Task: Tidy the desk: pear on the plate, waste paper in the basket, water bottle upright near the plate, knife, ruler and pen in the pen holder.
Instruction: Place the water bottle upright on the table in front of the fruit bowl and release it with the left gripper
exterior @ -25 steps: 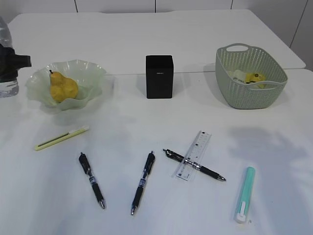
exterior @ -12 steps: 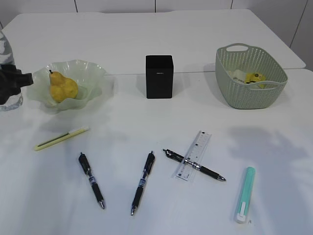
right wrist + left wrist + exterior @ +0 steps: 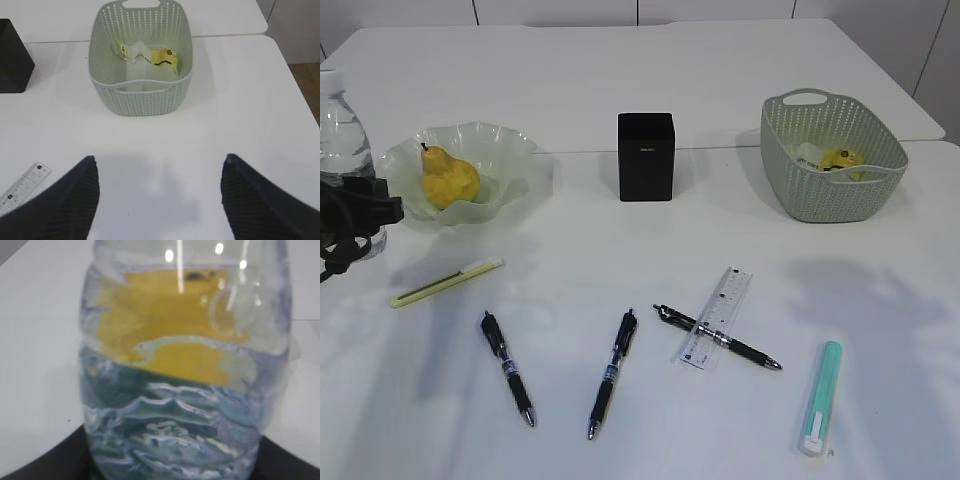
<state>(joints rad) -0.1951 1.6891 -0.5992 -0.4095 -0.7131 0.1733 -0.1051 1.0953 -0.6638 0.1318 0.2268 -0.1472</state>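
- Left gripper [image 3: 355,215] well above the left edge of the desk [image 3: 620,80], up against the base of the water bottle [image 3: 342,125]; jaws partly spread, apparently around the bottle, though contact is hidden in both views.
- Water bottle upright, just left of the plate [image 3: 510,150], filling the left wrist view [image 3: 185,365].
- Right gripper [image 3: 157,195] wide apart and empty, above bare desk in front of the basket [image 3: 140,100].
- Pear [image 3: 448,178] on the plate, stem up.
- Waste paper [image 3: 150,56] inside the basket, on its floor.
- Pen holder [image 3: 645,157] upright between plate and basket, nothing sticking out of it.
- Ruler [image 3: 717,317] flat on the desk, lying across a black pen [image 3: 745,350].
- Two more black pens [image 3: 508,368] [image 3: 612,372] flat on the near desk, well apart from the holder.
- Pale yellow-green knife [image 3: 446,282] flat in front of the plate; teal knife [image 3: 820,398] flat near the front right corner.
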